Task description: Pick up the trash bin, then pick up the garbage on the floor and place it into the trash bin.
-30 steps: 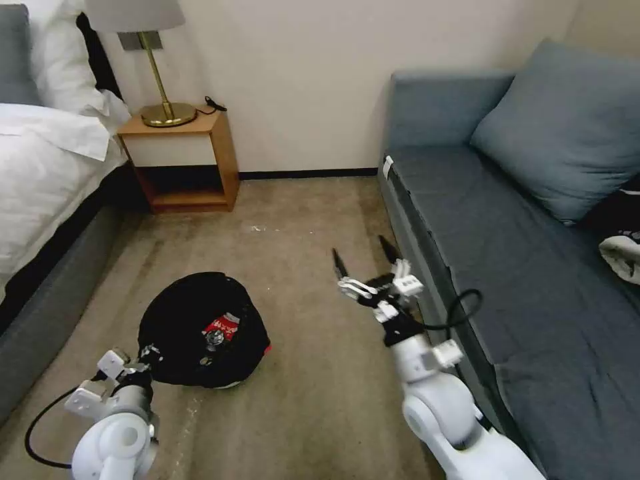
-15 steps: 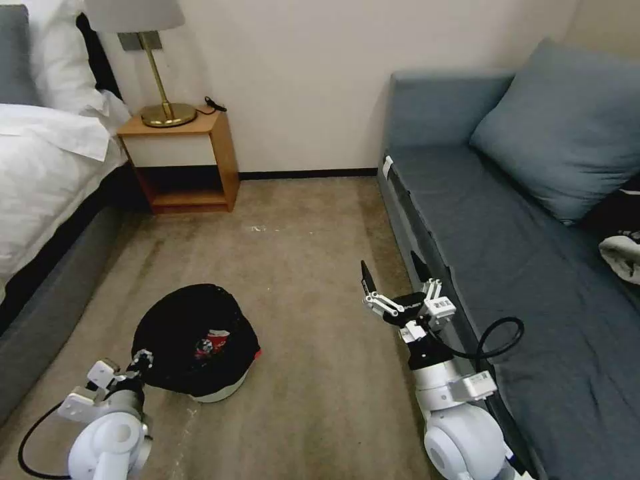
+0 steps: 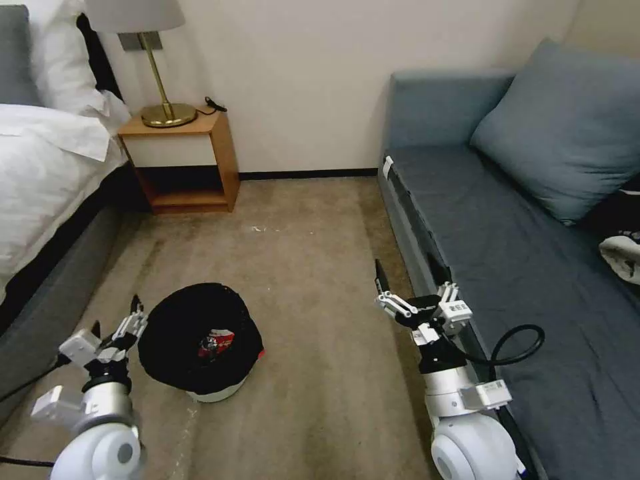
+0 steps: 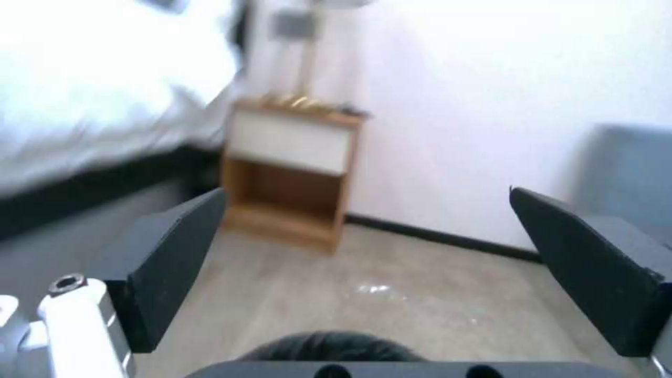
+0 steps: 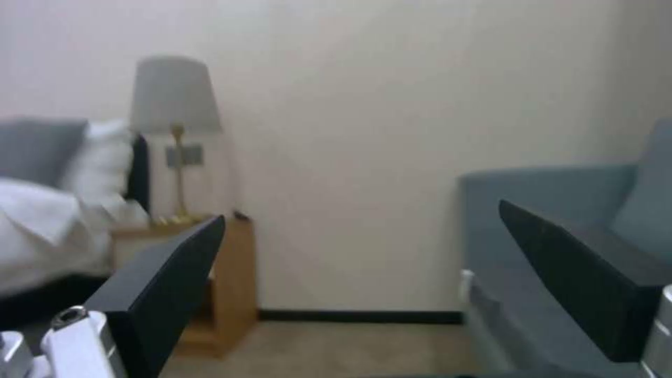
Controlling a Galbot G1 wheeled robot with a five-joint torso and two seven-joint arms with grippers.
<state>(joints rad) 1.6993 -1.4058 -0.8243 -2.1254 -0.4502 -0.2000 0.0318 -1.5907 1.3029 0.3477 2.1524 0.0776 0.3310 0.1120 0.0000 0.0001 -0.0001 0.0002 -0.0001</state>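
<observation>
The trash bin (image 3: 175,333), white with a crinkly black bag, stands on the carpet at lower left. A red snack packet (image 3: 217,341) and other small garbage lie inside it. My left gripper (image 3: 117,315) is open just to the left of the bin's rim and touches nothing. In the left wrist view the left gripper (image 4: 371,262) has its jaws wide apart, with the bin's black top (image 4: 329,345) below them. My right gripper (image 3: 408,277) hangs open and empty over the carpet beside the sofa's front edge; the right wrist view also shows this gripper (image 5: 364,283) open.
A grey-blue sofa (image 3: 507,220) with a cushion (image 3: 567,127) runs along the right. A wooden nightstand (image 3: 183,160) with a brass lamp (image 3: 160,100) stands at the back wall. The bed (image 3: 47,173) lies along the left. Bare carpet (image 3: 313,267) lies between them.
My left gripper has let go of the bin's rim, opened and moved left of it. The bin has settled on the carpet. My right arm has drawn back along the sofa.
</observation>
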